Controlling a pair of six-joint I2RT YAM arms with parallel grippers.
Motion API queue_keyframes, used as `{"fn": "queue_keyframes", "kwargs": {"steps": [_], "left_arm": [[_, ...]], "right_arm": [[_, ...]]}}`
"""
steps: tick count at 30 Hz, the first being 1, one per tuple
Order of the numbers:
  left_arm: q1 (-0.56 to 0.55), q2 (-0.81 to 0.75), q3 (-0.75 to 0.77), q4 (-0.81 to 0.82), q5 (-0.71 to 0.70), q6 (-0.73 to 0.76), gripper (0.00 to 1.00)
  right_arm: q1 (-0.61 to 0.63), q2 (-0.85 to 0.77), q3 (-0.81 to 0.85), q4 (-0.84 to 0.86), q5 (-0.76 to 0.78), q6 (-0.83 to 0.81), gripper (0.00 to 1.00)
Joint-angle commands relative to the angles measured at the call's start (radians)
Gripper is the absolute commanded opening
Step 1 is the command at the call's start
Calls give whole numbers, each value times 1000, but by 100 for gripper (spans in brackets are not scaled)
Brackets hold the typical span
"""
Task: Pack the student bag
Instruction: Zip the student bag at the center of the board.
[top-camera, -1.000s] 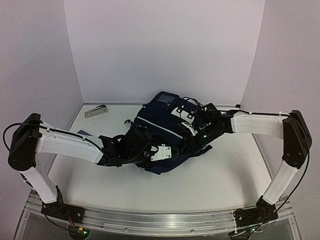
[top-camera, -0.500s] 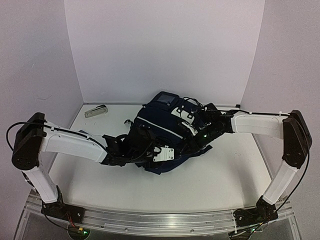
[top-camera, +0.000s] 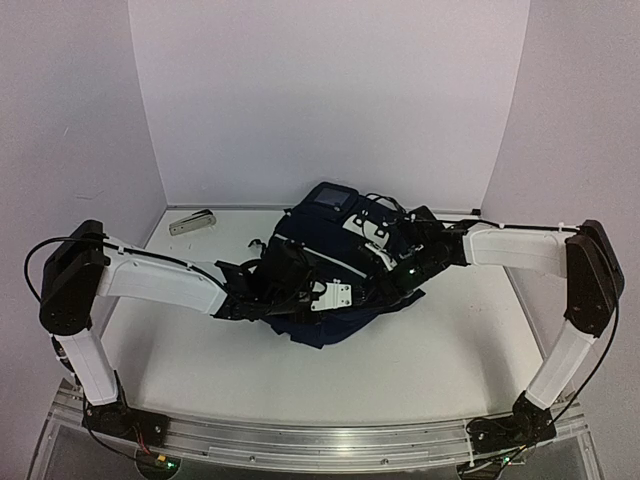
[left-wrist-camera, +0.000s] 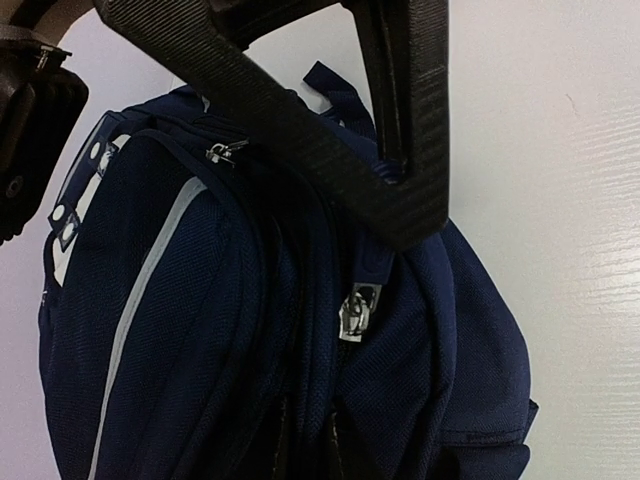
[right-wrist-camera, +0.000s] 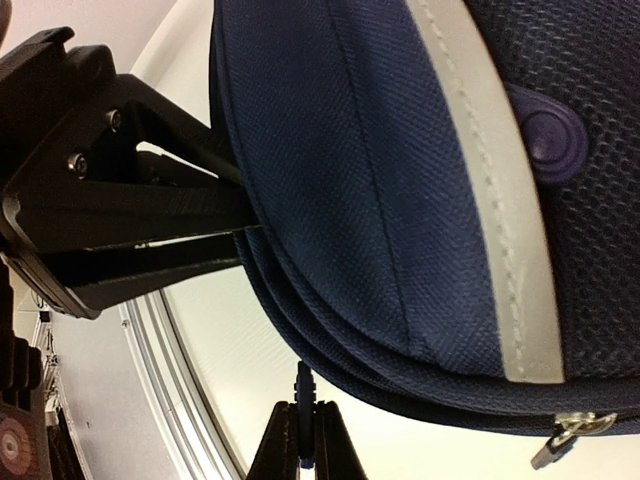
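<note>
As two robot arms reach in from either side, the student bag (top-camera: 315, 226) lies at the middle of the white table (top-camera: 430, 350), somewhat toward the far wall, with its small grey panel (top-camera: 328, 195) at the far end. The left gripper (left-wrist-camera: 405, 205) works at the bag's near left side. Its jaws are drawn narrow, the black fingertips meeting on the woven navy fabric. The right gripper (right-wrist-camera: 238, 232), at the bag's right side, is at the bag's rounded edge, a blue zip tab pinched between its black fingers (right-wrist-camera: 150, 215). A pale grey stripe (right-wrist-camera: 480, 200) and a round navy stud (right-wrist-camera: 548, 130) show on the panel beside that edge, and a metal puller (right-wrist-camera: 560, 442) dangles at the lower right of the right wrist view. Seen from above, both white forearms stretch low over the table, and their dark wrists cover part of the bag's near half. A small grey object (top-camera: 192, 222), too small to identify, lies near the far left corner of the table, well apart from the bag. Pale walls close the scene on the left, far and right sides.
</note>
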Motion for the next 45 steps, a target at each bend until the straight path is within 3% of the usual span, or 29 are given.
{"fn": "queue_keyframes", "kwargs": {"steps": [1,3,16,26,35,41,43,45], "left_arm": [[12,-12,30,-17,-7,-21,4],[13,-17,25,-17,-16,-24,0],[15,-109,-34,-26,-10,-62,0],[15,-135,-63,-44,19,-95,0],[14,-136,-71,-5,56,-139,0],[14,-63,4,74,95,-207,0],[14,-43,17,78,97,-219,0],[14,-39,16,82,96,-237,6]], "right_arm": [[-26,-38,-2,26,-28,-4,0],[-33,-45,-4,26,-24,-4,0],[-208,-55,-74,16,61,-80,0],[-346,-19,2,21,119,-107,0],[-379,51,90,32,205,-103,0],[-378,85,141,24,189,-90,0],[-379,68,139,14,166,-97,8],[-379,34,127,-8,138,-106,21]]}}
